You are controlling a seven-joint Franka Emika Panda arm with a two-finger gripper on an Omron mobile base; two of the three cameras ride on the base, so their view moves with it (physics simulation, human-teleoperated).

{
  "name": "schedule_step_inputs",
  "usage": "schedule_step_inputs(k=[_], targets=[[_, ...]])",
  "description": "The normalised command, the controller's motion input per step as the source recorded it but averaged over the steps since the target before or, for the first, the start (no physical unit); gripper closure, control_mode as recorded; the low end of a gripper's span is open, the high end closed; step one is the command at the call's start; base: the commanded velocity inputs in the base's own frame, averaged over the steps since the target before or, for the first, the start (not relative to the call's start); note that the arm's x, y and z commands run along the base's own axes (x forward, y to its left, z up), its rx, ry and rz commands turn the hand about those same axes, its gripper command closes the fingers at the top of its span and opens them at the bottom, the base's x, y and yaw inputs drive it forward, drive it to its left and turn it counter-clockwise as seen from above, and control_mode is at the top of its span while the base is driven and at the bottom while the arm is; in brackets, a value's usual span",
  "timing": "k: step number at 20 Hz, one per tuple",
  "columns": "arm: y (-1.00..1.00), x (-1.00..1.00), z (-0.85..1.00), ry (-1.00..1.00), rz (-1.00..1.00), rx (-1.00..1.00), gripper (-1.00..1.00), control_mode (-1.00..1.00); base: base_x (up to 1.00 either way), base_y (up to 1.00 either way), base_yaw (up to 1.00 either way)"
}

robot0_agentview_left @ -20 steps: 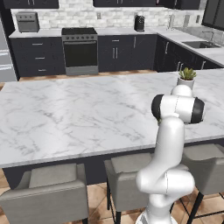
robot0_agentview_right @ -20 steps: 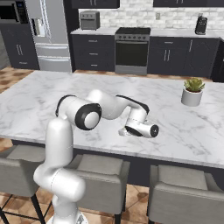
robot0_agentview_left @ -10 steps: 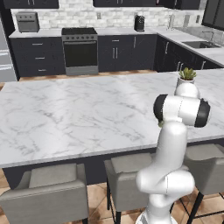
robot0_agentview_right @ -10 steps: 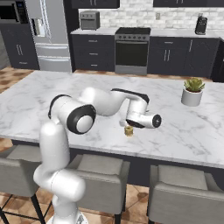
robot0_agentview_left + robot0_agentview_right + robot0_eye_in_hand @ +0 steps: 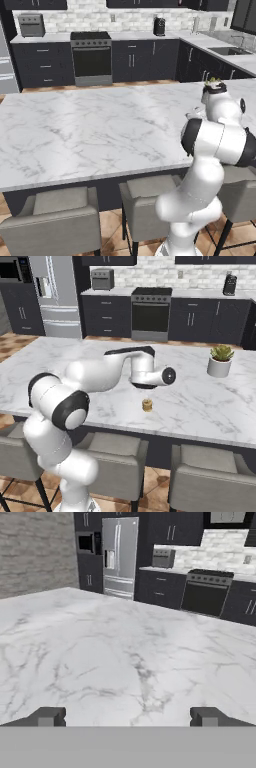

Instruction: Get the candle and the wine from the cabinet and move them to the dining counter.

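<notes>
A small tan candle (image 5: 146,404) stands upright on the dining counter (image 5: 200,401), near its front edge. The arm's white wrist (image 5: 150,375) hovers just above and behind the candle, apart from it. In the hand view my gripper (image 5: 127,718) is open, its two dark fingertips (image 5: 47,717) far apart with only bare marble (image 5: 125,652) between them. The hand looks level across the island top (image 5: 75,130) toward the fridge and stove. The wine is out of view. Dark upper wall cabinets (image 5: 170,529) line the back wall; which one is the task's cabinet I cannot tell.
A potted succulent (image 5: 219,360) sits on the counter to the right of the candle, also seen behind the arm (image 5: 214,86). Grey stools (image 5: 215,486) stand along the counter's near side. A stove (image 5: 151,313) and a fridge (image 5: 57,296) stand at the back.
The gripper has let go of the candle, which now stands alone on the counter. The hand has risen off it and swung up to look level, and the jaws opened a little wider.
</notes>
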Motion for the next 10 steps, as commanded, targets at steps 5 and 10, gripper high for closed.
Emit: schedule_step_inputs(k=[5, 10], targets=[[0.79, -0.58, 0.72, 0.00, -0.33, -0.07, -1.00, -1.00, 0.00, 0.00, 0.00], [0.34, -0.84, 0.75, 0.00, -0.33, -0.02, -1.00, -1.00, 0.00, 0.00, 0.00]])
